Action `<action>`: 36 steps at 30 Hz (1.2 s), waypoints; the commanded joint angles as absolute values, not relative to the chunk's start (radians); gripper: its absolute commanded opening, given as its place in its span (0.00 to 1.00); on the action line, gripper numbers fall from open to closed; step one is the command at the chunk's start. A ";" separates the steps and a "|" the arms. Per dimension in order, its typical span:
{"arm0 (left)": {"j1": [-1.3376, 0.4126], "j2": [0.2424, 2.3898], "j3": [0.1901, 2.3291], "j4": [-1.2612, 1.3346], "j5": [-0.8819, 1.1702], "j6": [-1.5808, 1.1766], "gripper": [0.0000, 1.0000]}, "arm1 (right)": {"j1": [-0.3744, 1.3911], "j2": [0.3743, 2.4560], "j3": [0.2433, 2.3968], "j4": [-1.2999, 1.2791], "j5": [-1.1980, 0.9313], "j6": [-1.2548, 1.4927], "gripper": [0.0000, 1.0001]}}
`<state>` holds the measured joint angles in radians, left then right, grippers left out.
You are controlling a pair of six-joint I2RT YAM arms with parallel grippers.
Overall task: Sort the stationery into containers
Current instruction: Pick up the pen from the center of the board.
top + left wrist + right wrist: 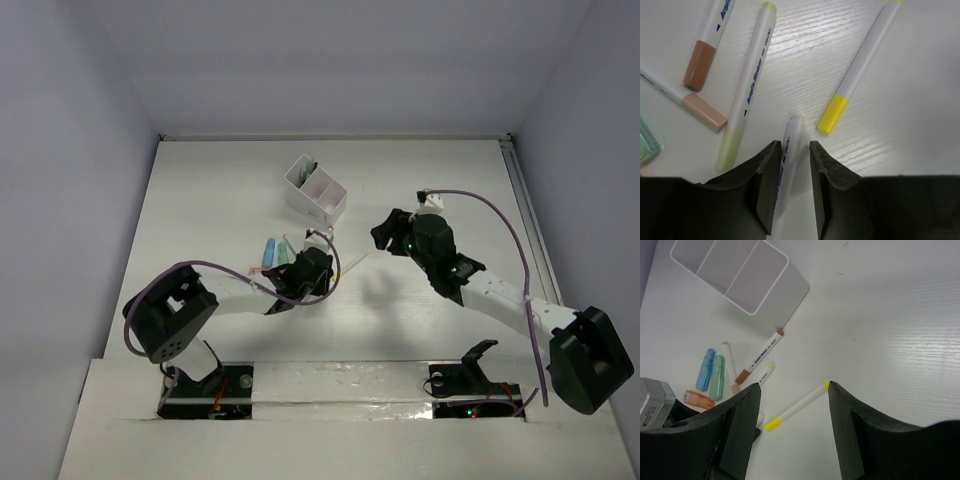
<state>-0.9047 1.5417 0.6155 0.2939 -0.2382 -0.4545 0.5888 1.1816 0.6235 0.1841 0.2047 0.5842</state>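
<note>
three rooms sit side by side in the small white plastic box, and in the right wrist view all three look bare; in the top view something dark shows at its far corner, too small to tell what it is. so i think the sorting has hardly begun

near the box, on the white worktop, lie the pens: a white pen with a brown cap, a white pen with a yellow cap, a white marker with a pale yellow-green cap and a white pen with a pink cap. just beside them are a short fat blue piece, a short fat green piece and a short fat orange piece

the left end effector is down low, with one dark finger on each side of a thin white pen. it is only a little way open, and a thin gap shows on one side, so i think it is not squeezing the pen yet

the right end effector is partly open, holds nothing and hangs above the pens

every piece i can see on the worktop has yet to go into the box
</note>
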 commanded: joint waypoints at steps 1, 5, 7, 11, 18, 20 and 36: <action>-0.931 1.594 0.623 0.154 -0.279 -0.485 0.29 | 0.589 1.149 0.618 0.167 0.241 0.584 0.62; -0.940 1.615 0.632 0.140 -0.308 -0.500 0.27 | 0.589 1.123 0.612 0.167 0.245 0.584 0.62; -0.940 1.620 0.635 0.132 -0.319 -0.509 0.18 | 0.589 1.115 0.607 0.166 0.250 0.583 0.62; -0.951 1.605 0.641 0.109 -0.365 -0.525 0.01 | 0.589 1.101 0.601 0.160 0.259 0.577 0.62; -0.971 1.456 0.672 0.069 -0.403 -0.526 0.00 | 0.589 1.101 0.595 0.169 0.253 0.581 0.62; -0.971 1.387 0.687 0.071 -0.406 -0.517 0.00 | 0.589 1.108 0.595 0.172 0.247 0.583 0.62; -0.753 1.451 1.053 0.345 -0.341 -0.330 0.00 | 0.589 1.078 0.574 0.193 0.218 0.583 0.62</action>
